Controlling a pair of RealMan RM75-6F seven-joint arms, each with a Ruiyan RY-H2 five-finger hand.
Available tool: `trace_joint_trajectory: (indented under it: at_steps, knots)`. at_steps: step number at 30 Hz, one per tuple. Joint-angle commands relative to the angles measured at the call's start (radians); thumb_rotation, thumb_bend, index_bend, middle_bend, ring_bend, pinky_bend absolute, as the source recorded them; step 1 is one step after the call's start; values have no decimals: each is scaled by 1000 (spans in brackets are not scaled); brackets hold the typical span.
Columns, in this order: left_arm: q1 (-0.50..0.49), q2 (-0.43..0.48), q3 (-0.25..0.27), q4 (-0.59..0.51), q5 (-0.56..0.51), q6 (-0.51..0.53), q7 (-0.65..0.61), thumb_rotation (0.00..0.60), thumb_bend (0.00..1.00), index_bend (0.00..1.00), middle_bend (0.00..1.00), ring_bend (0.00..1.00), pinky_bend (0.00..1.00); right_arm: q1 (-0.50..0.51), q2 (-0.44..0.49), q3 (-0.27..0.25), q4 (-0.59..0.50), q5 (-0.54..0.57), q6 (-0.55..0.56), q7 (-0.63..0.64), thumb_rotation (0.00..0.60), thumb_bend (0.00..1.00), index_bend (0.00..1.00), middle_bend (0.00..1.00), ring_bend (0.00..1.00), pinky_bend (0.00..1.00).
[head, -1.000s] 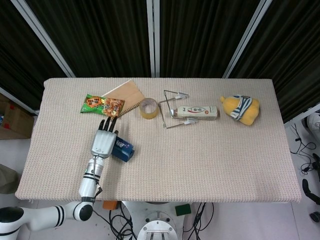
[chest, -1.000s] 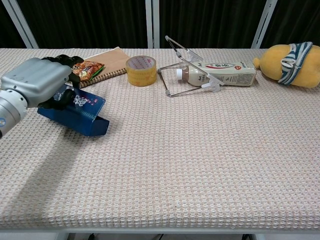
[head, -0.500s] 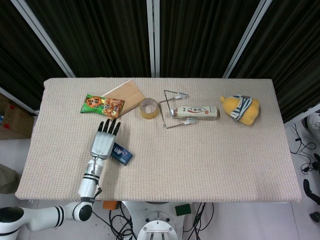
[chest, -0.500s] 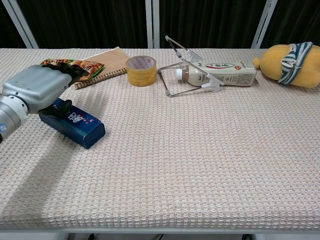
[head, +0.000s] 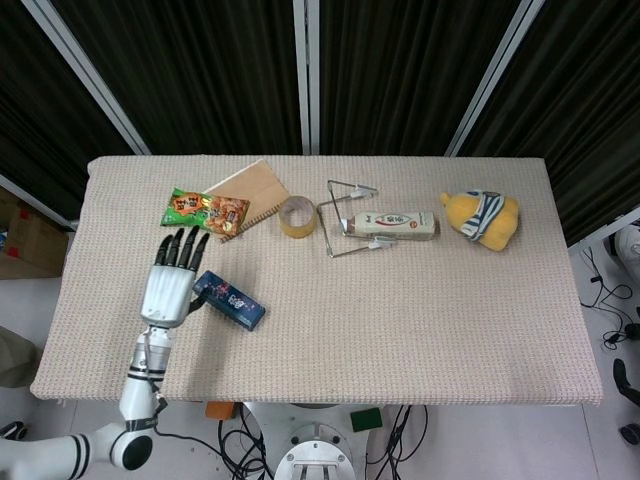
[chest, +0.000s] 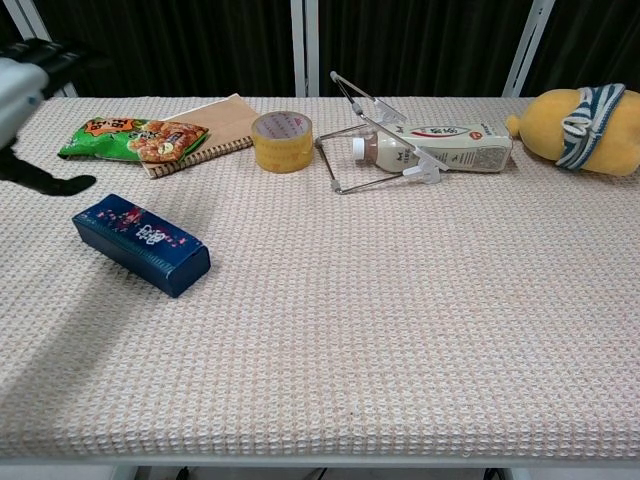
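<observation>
A dark blue box (head: 229, 299) (chest: 141, 243) lies flat on the woven table cover (head: 400, 300), at the front left. My left hand (head: 171, 280) (chest: 28, 110) hovers just left of it, fingers spread and holding nothing, raised clear of the box. In the chest view only the hand's edge shows at the far left. Part of my right hand shows at the right edge of the head view.
Behind the box lie a green snack packet (head: 204, 211) (chest: 132, 138), a brown notebook (head: 251, 188), a roll of yellow tape (head: 297, 217) (chest: 282, 140), a bottle (head: 393, 224) in a wire frame (head: 345, 214), and a yellow plush toy (head: 482, 218) (chest: 582, 129).
My left hand set the blue box flat on the table, let go, and drew away to the left and upward. The box lies where it was released.
</observation>
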Motion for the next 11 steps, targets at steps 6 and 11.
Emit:
trace_joint_trajectory:
  at_steps: [6,11]
  knots:
    - [279,295,214,-24,125,180,-340,83,186,0,0,0,122,-10,-14,-12,42,-9,3,14,600,471,0,0,0,0]
    - [328,323,243,-2,155,181,-379,83,189,0,0,0,121,-9,-15,-16,35,-27,15,3,600,471,0,0,0,0]
